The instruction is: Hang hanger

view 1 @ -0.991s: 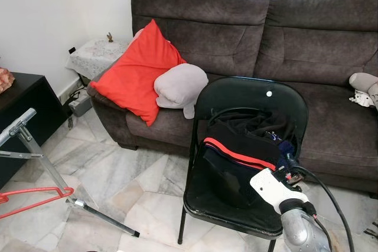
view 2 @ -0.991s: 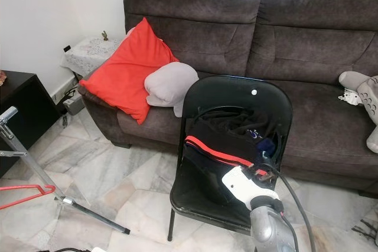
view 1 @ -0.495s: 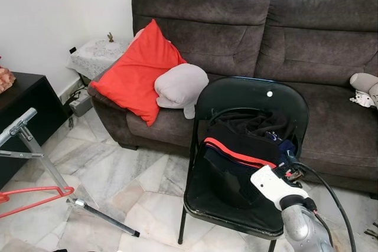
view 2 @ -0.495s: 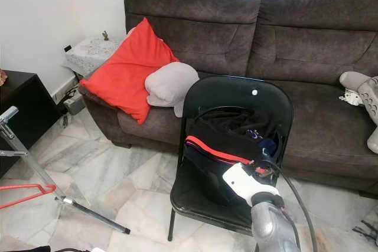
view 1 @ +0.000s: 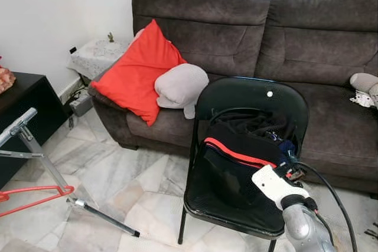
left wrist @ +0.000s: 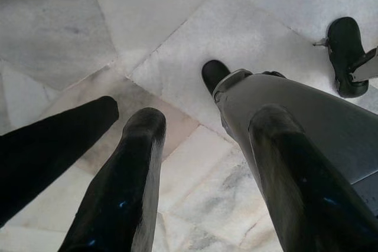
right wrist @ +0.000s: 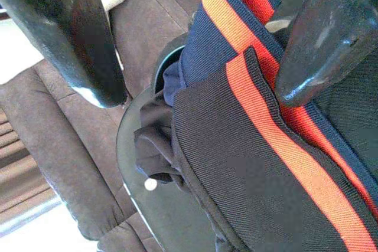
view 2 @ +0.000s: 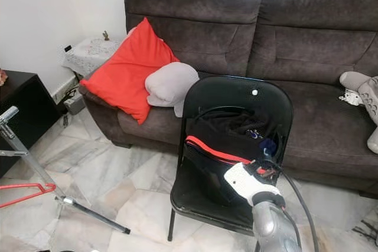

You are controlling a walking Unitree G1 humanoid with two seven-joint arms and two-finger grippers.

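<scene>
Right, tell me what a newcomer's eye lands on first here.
Probably the bright red square cushion propped against the left arm of the dark brown fabric sofa. Next, the black metal folding chair on the marble floor before the sofa, heaped with dark clothing with a red stripe, and the right gripper open just above that pile. The red wire hanger hangs on a metal rack at far left.

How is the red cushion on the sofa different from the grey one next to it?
The red cushion is bigger, flat and square, propped upright on a corner against the sofa back. The grey cushion is smaller, rounded and lumpy, lying low on the seat. Both sit at the sofa's left end, touching each other.
</scene>
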